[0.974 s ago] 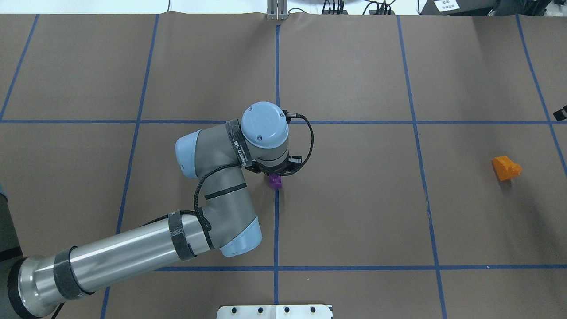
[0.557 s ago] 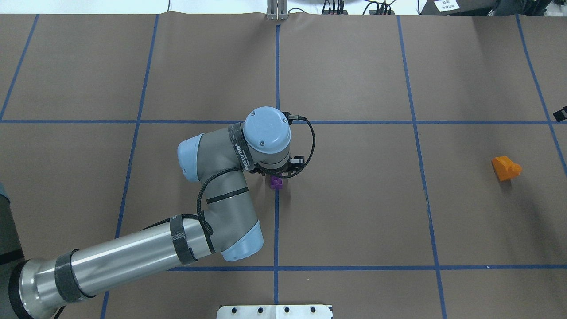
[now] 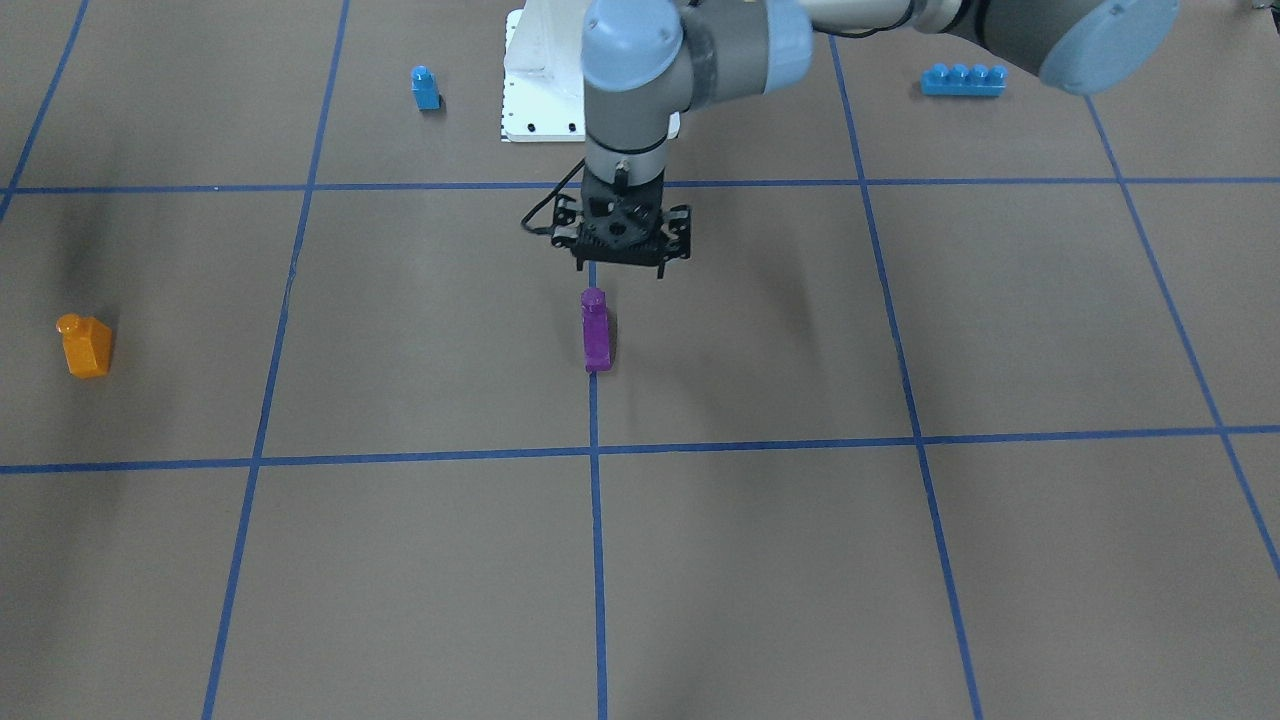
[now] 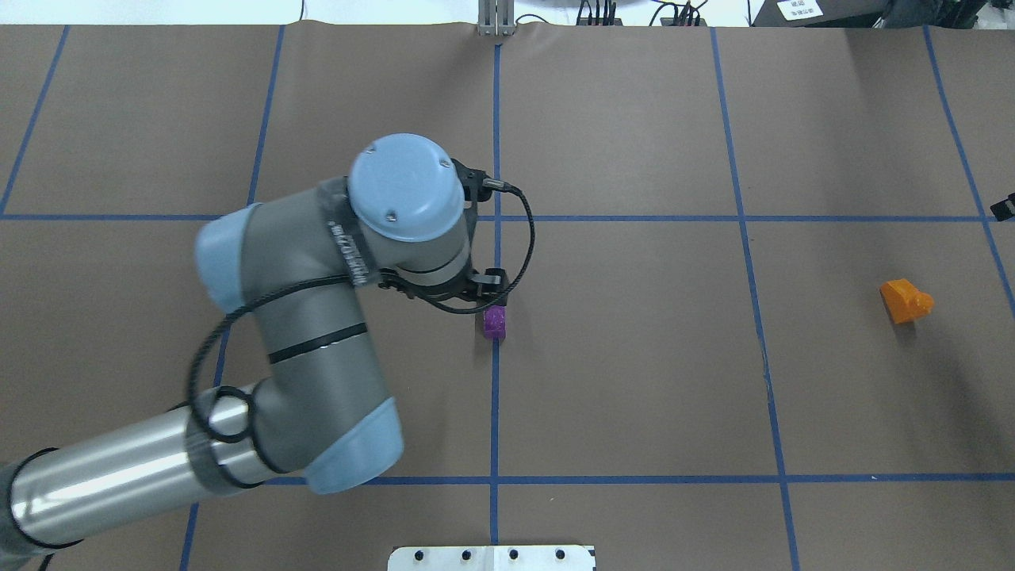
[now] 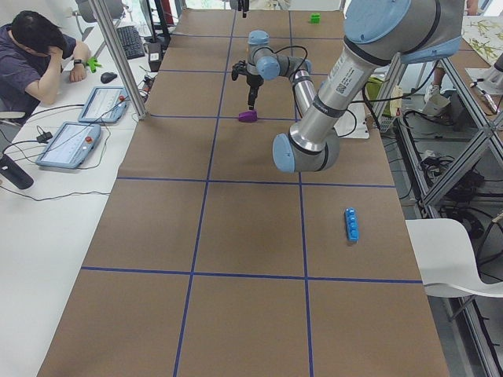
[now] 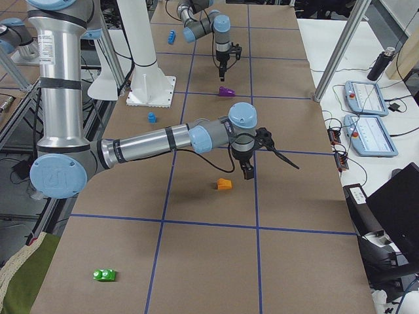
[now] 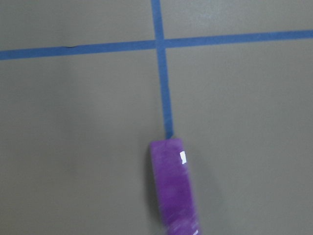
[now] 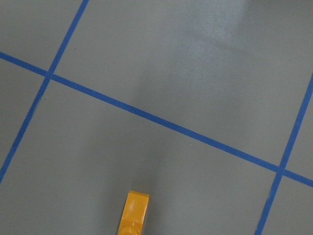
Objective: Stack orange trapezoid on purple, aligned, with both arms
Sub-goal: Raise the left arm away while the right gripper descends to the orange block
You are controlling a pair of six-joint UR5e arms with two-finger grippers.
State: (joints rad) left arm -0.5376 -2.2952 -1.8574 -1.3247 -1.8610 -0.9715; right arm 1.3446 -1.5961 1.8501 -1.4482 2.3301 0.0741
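Note:
The purple (image 4: 495, 323) block sits on the blue centre line, also seen in the front view (image 3: 595, 332) and low in the left wrist view (image 7: 173, 188). My left gripper (image 3: 619, 270) hangs open just above it and slightly toward the robot, with nothing between its fingers. The orange trapezoid (image 4: 904, 301) lies far to the right on the table (image 3: 85, 345) and shows at the bottom of the right wrist view (image 8: 133, 213). My right gripper (image 6: 247, 171) hovers close beside the orange trapezoid (image 6: 224, 184); it is open.
A small blue block (image 3: 425, 88) and a long blue brick (image 3: 962, 78) lie near the robot's white base plate (image 3: 540, 90). A green block (image 6: 105, 275) lies at the table's right end. A person (image 5: 31, 47) sits at the side desk with tablets.
The left wrist has risen and swung left, away from the purple block. The purple block stays on the centre line. The orange trapezoid has not moved.

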